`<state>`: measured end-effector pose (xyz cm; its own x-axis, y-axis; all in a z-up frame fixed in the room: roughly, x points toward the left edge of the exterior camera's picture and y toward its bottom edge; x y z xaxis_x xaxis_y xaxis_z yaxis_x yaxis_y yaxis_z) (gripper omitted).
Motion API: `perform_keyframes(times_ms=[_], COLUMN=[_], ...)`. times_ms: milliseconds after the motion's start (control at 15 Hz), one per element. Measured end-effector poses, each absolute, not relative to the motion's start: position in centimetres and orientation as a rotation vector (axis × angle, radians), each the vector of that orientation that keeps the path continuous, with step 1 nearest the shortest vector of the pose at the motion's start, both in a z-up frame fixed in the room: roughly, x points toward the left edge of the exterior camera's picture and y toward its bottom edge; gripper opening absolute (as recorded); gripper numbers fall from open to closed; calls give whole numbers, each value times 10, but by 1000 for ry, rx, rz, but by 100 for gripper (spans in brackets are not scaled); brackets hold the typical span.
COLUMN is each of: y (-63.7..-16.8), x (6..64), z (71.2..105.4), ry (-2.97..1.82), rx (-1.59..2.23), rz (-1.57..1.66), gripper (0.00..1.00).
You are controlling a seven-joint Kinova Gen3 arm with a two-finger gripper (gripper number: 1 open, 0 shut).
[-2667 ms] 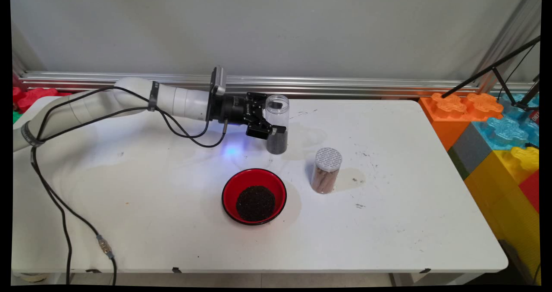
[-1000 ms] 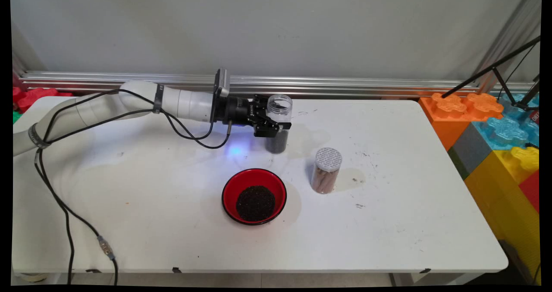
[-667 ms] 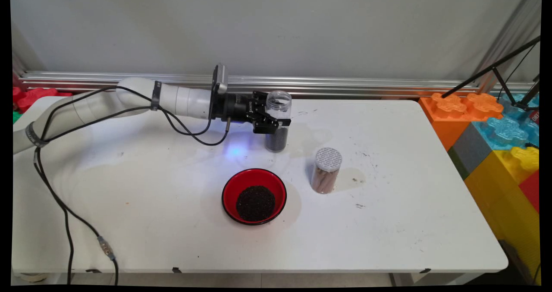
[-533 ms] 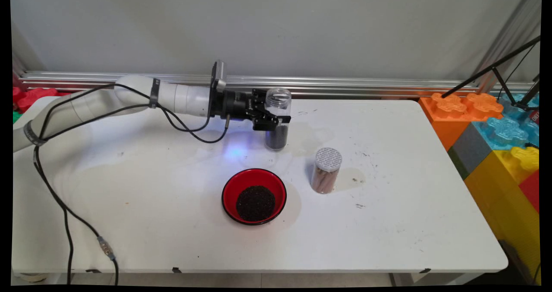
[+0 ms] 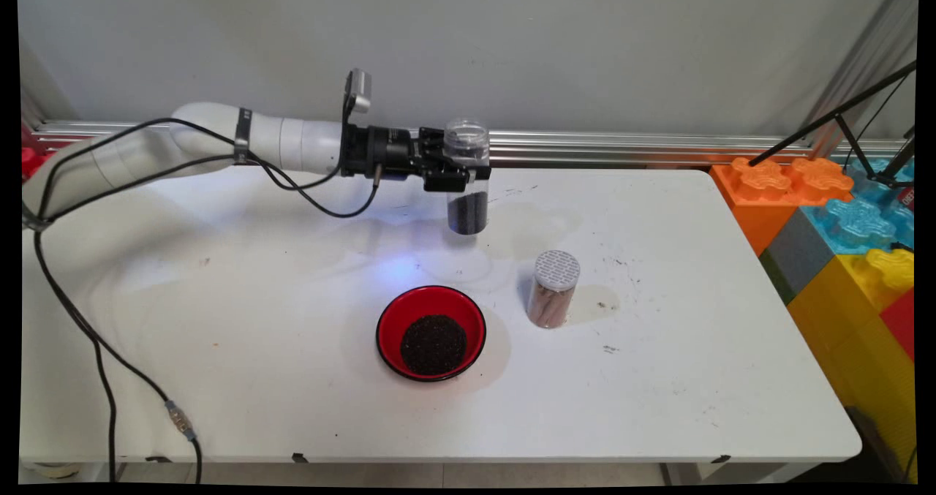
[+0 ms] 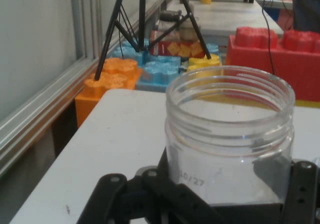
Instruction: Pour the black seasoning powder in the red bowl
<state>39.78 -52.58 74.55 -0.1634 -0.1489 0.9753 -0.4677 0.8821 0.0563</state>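
A clear plastic jar (image 5: 467,177), round, open-mouthed and ribbed with a screw thread at the neck, is gripped at its middle by the black gripper (image 5: 455,175), whose fingers are clamped against its sides. The jar is held upright and clear of the white table (image 5: 658,378), above its far middle; its lower part is filled with dark, grainy matter. In the hand view the jar (image 6: 229,134) is seen close up, and faint printed digits can be made out on its wall. Nearer on the table, a glossy red bowl (image 5: 431,331) holding a mound of the same dark grains is set, and just to its right a second clear jar (image 5: 553,288) with a perforated white lid and brown contents. Compared with the earlier frames, the held jar has been raised higher off the table, while the bowl and the lidded jar have not been shifted.
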Motion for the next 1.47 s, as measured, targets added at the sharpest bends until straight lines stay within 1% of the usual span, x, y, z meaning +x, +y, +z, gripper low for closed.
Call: perform_keyframes(times_ms=[800,1467], y=[-510,-499], x=[398,401], z=[803,827], ry=[-1735,-1786], rx=[388,256], rz=[307,373], gripper=[0,0])
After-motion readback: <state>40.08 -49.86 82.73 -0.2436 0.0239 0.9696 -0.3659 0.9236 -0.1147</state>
